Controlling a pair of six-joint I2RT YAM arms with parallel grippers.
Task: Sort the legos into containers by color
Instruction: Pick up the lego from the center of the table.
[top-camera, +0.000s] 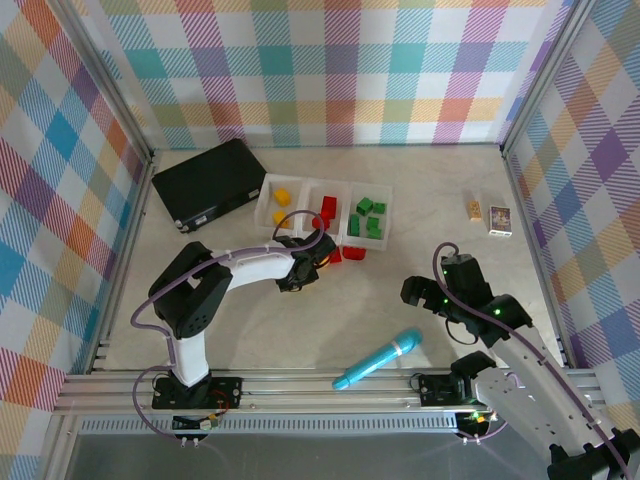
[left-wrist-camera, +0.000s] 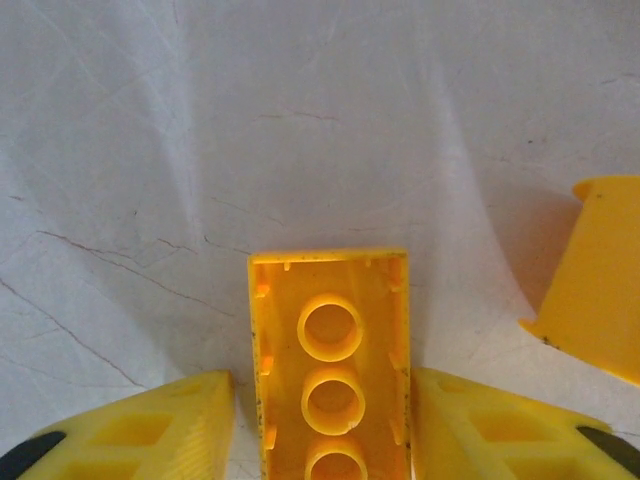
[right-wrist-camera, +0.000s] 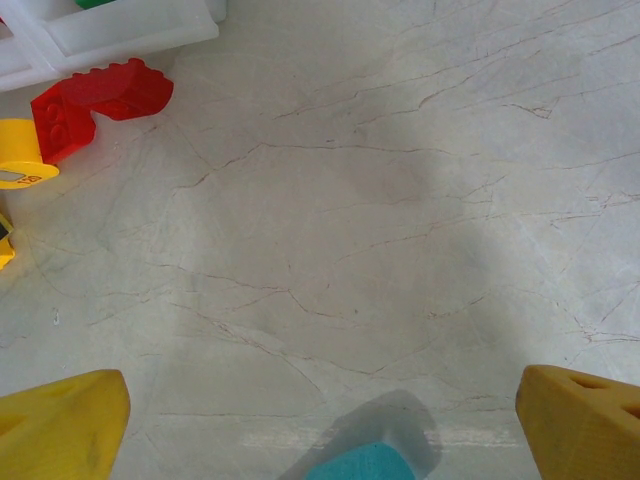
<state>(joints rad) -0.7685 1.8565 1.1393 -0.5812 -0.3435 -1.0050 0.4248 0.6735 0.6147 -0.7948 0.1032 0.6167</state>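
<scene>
Left gripper (left-wrist-camera: 322, 390) flanks an upside-down yellow plastic brick (left-wrist-camera: 330, 330), partly cropped, can't tell if clamped. Right gripper (right-wrist-camera: 322, 390) gapes empty.

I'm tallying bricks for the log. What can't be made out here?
Top view: the left gripper covers what lies beneath it.
Left wrist view: yellow brick cut off by the bottom edge; whether the fingers pinch it is unclear.
Right wrist view: tray cut off by the top edge, contents mostly out of frame.
</scene>
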